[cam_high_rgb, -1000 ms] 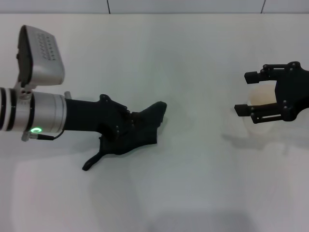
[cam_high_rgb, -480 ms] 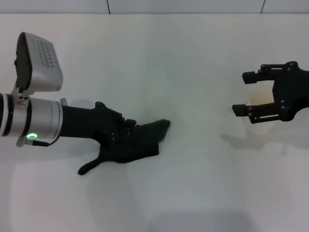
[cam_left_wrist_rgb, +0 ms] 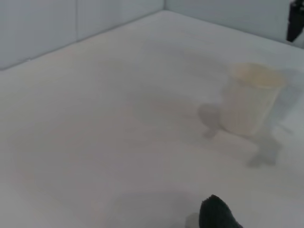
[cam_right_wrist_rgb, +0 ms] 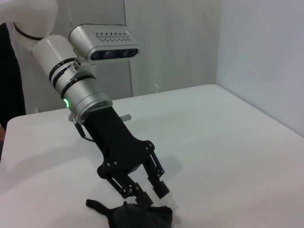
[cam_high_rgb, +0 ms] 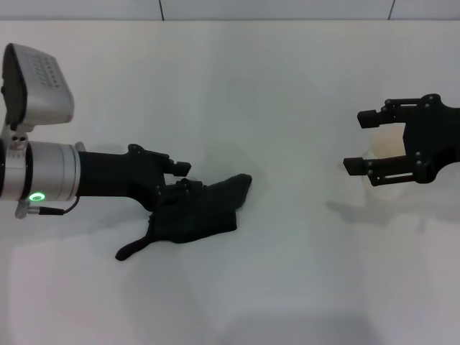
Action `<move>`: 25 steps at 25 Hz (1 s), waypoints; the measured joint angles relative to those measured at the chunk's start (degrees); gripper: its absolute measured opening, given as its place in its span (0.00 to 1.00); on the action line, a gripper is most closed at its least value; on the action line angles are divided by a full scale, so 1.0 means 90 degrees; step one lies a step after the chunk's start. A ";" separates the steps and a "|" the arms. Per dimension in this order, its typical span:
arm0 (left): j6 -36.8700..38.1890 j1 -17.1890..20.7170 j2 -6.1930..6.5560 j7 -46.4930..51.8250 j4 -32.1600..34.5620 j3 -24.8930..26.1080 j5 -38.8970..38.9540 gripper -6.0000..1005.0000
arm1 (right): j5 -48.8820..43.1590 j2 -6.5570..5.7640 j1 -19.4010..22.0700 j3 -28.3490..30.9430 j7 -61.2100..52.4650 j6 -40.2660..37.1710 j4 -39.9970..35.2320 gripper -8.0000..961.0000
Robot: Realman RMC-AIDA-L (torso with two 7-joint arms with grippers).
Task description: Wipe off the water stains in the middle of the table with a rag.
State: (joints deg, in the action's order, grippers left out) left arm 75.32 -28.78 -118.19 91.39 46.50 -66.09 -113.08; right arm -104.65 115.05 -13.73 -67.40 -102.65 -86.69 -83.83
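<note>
The dark rag lies crumpled on the white table, left of centre, with its thin tail pointing toward the near left. My left gripper is open at the rag's left edge. In the right wrist view the gripper hovers just above the rag, with nothing between its fingers. The rag's tip shows in the left wrist view. My right gripper is open at the right of the table, its fingers above a white paper cup. No orange water stain shows in any view.
The paper cup also shows in the left wrist view, standing upright beyond the rag. A wall runs along the table's far edge.
My left gripper has opened and let go of the rag, and the arm has drawn back to the left. The rag stays where it lay. The right gripper has drifted slightly left.
</note>
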 joint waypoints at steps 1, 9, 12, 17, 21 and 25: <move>0.0000 0.0020 -0.0003 0.0000 0.0022 0.0010 0.0012 0.30 | 0.0004 0.0000 0.0008 -0.0002 0.0000 0.0000 0.0000 0.81; 0.0112 0.0312 -0.0069 -0.0027 0.0593 -0.0003 0.0015 0.47 | 0.0064 0.0000 0.0060 0.0052 -0.0001 0.0119 0.0069 0.81; 0.0276 0.0335 -0.0071 -0.0040 0.0643 0.0009 0.0026 0.57 | 0.0073 0.0000 0.0094 0.0120 0.0009 0.0283 0.0206 0.81; 0.0588 0.0387 -0.0079 -0.0033 0.0726 0.0010 0.0111 0.74 | 0.0085 0.0000 0.0113 0.0337 0.0073 0.0299 0.0428 0.84; 0.0905 0.0483 -0.0082 -0.0077 0.0825 0.0008 0.0165 0.78 | 0.0085 -0.0006 0.0195 0.0388 0.0106 0.0268 0.0449 0.85; 0.1184 0.0709 -0.0081 -0.0264 0.1110 0.0008 0.0174 0.78 | 0.0085 -0.0009 0.0244 0.0396 0.0213 0.0228 0.0427 0.85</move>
State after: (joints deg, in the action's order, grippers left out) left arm 85.98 -22.40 -118.92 89.01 56.49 -66.02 -111.52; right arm -103.89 114.97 -11.54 -63.84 -100.73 -84.64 -79.99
